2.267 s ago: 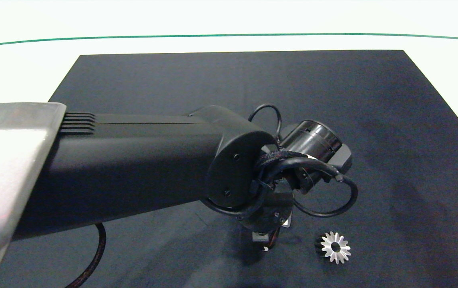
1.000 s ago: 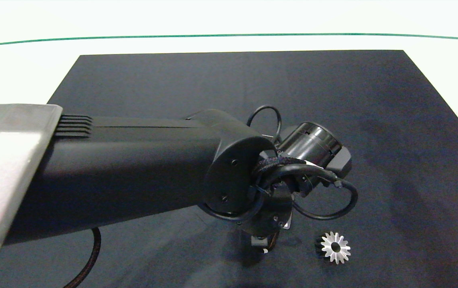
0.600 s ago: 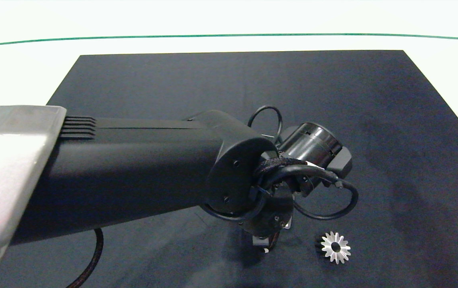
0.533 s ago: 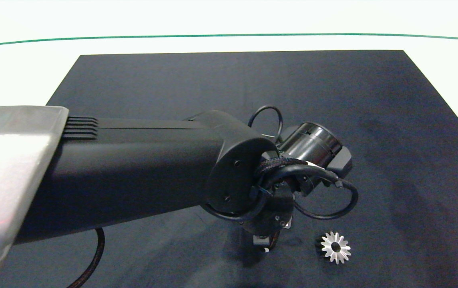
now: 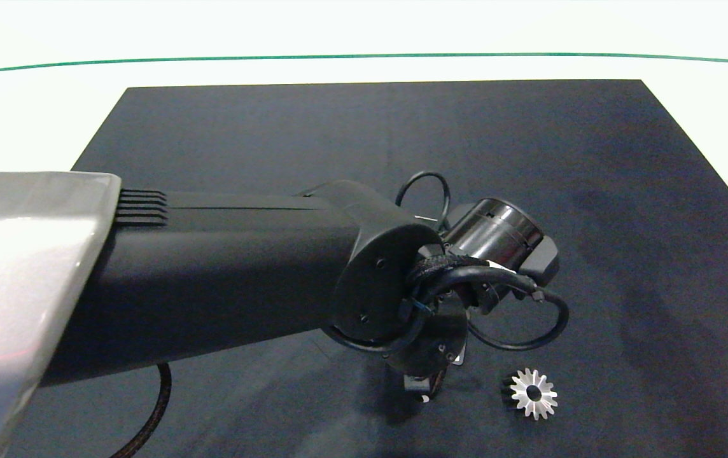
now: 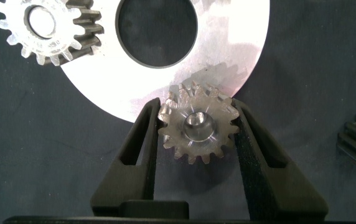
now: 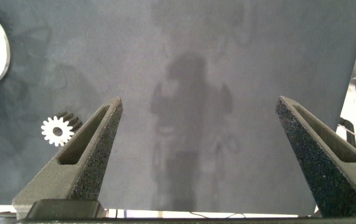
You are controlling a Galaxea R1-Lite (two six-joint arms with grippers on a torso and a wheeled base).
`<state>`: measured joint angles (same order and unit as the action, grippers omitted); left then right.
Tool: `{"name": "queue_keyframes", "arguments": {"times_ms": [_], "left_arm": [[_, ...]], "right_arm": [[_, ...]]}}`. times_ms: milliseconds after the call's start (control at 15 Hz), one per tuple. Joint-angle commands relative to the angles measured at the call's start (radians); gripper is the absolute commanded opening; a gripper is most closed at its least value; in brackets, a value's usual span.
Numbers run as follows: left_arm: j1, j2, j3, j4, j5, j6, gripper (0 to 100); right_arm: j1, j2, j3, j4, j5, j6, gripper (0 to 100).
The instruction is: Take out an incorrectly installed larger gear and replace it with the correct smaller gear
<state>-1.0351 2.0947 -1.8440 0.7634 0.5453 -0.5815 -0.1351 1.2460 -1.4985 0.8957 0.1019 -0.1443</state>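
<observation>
Left end effector has its two dark fingers pinched onto the small silver-grey stubby-toothed gear, right at the edge of a round silver metal plate. The wide star-faced silver gear lies on the dark worktop mat just beside. Right end effector hangs wide open, holding nothing.

You're at a lab-style robot test bench: a plain white table crossed by a green line, a dark mat, and loose metal gears on it.
</observation>
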Motion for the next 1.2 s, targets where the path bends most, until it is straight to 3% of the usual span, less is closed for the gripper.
{"name": "queue_keyframes", "arguments": {"times_ms": [67, 267, 333, 800, 1000, 1200], "left_arm": [[0.000, -0.024, 0.028, -0.004, 0.005, -0.006, 16], [0.000, -0.028, 0.049, -0.027, 0.005, -0.008, 16], [0.000, -0.028, 0.049, -0.027, 0.005, -0.006, 100], [-0.003, -0.042, 0.052, -0.026, 0.005, -0.006, 100], [0.012, -0.119, 0.063, -0.016, 0.004, 0.002, 100], [0.118, -0.326, 0.089, 0.134, 0.005, 0.009, 100]], "right_arm": [[0.000, 0.000, 0.000, 0.005, 0.001, -0.001, 100], [0.000, 0.000, 0.000, 0.005, 0.001, -0.001, 100], [0.000, 0.000, 0.000, 0.005, 0.001, -0.001, 100], [0.000, 0.000, 0.000, 0.005, 0.001, -0.001, 100], [0.000, 0.000, 0.001, 0.005, 0.001, -0.001, 100], [-0.003, 0.001, 0.001, 0.005, -0.004, -0.005, 100]]}}
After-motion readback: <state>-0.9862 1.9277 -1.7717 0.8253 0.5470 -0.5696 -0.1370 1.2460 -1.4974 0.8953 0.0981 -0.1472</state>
